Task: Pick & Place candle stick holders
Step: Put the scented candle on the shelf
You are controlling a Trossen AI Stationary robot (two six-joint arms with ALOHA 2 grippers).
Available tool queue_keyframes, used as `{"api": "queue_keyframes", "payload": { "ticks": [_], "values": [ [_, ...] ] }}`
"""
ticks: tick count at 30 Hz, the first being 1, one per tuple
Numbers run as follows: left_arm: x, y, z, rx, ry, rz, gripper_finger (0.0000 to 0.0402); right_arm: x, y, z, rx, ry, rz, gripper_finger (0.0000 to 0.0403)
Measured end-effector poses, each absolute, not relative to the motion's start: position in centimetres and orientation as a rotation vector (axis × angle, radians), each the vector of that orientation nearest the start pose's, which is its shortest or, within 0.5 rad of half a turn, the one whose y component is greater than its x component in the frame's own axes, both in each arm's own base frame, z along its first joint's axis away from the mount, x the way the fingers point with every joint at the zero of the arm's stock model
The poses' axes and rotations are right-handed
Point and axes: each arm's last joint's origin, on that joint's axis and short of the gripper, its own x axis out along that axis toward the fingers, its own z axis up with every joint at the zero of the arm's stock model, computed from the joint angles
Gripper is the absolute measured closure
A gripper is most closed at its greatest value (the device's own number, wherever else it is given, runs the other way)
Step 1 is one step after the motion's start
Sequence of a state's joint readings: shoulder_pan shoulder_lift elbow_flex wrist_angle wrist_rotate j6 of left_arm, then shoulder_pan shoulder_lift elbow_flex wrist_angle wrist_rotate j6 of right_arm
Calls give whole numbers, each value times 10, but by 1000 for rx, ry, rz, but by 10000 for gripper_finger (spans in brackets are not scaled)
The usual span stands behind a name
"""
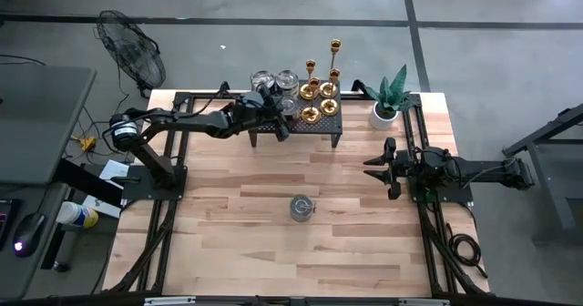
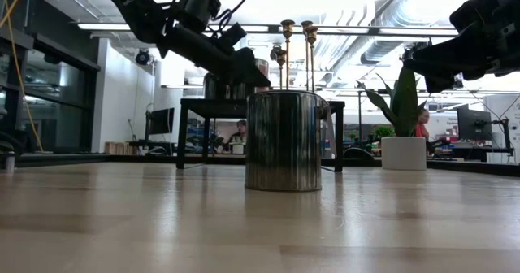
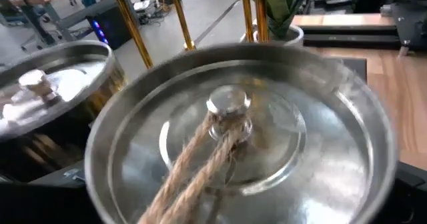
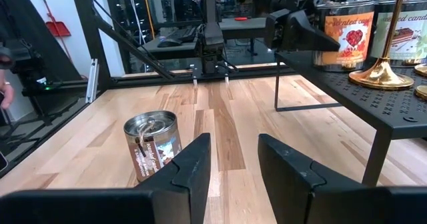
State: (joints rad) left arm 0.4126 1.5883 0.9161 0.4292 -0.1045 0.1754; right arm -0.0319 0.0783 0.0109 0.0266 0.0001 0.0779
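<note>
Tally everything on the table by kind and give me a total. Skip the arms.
Gold candle stick holders: 4
Silver candle tins: 4 clearly seen, 1 on the table and 3 on the rack
Potted plant: 1
Black rack: 1
Total: 10
</note>
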Motion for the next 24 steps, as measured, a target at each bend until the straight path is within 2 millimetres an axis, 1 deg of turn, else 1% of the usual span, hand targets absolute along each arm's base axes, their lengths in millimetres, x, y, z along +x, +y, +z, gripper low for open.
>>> {"api": "queue_keyframes", "payload": {
  "ticks": [4, 17, 24],
  "values": [
    [318, 142, 242, 142, 256, 498, 16, 102, -3, 163, 79, 40, -33, 285],
    [318, 143, 244, 145, 236, 500, 16, 102, -3, 163, 78, 40, -34, 285],
    [318, 142, 249, 148, 219, 502, 16, 102, -3, 163, 78, 40, -34, 285]
  ]
}}
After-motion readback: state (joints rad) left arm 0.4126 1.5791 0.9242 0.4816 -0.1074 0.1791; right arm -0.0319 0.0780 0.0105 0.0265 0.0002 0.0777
